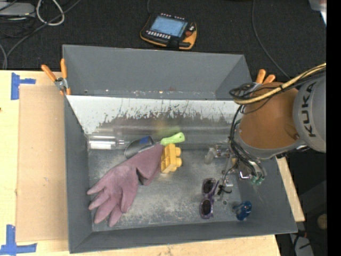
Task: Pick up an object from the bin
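- Grey metal bin (160,73) with sloped walls, which is probably why all the loose stuff has ended up down on the flat floor instead of on the sides.
- Gripper (226,188) hangs under the orange wrist cover (266,124), low in the right part of the bin, with its tip just beside the top of a pair of purple sunglasses (207,199).
- Honestly can't tell if it's set wide or narrow, because cables and dark bits at the wrist muddle that whole area. I don't see anything held in it.
- The sunglasses lie flat near the front-right corner, their 2 lenses stacked one above the other from this angle. A small blue object (243,210) sits just right of them, not touching.
- Everything else is well apart from the gripper:
  - a mauve rubber glove (120,188) spread flat on the left
  - a yellow toy block (171,159) up against its cuff
  - a green plastic piece (173,139) behind that
  - a clear plastic tube (104,142) along the foot of the back wall
- A small metal piece (216,152) lies just behind the gripper.
- My guess is the sunglasses are the pick, purely because they're closest. It's a thin frame lying flat, so the grab would need to go right down to the floor and close across the bridge or a lens rim, and it could easily skid away.
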{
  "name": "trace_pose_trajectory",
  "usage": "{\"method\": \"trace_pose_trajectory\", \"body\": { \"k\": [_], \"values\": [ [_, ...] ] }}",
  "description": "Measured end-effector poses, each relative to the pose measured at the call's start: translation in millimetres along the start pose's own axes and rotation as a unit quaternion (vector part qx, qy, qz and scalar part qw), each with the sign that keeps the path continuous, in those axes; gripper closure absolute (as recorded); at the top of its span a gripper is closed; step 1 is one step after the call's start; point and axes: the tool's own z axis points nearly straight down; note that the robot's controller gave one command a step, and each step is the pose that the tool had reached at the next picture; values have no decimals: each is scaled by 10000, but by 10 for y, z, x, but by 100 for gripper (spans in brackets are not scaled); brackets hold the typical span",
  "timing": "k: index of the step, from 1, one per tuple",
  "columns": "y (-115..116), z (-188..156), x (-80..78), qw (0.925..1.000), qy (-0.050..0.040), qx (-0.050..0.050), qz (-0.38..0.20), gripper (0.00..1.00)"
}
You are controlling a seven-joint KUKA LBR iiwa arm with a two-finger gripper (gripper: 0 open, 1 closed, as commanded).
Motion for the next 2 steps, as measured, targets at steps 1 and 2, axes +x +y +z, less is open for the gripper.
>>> {"method": "trace_pose_trajectory", "body": {
  "k": [1,2],
  "values": [
    [0,0,0,10000,0,0,-1,0],
    [0,0,0,10000,0,0,-1,0]
  ]
}}
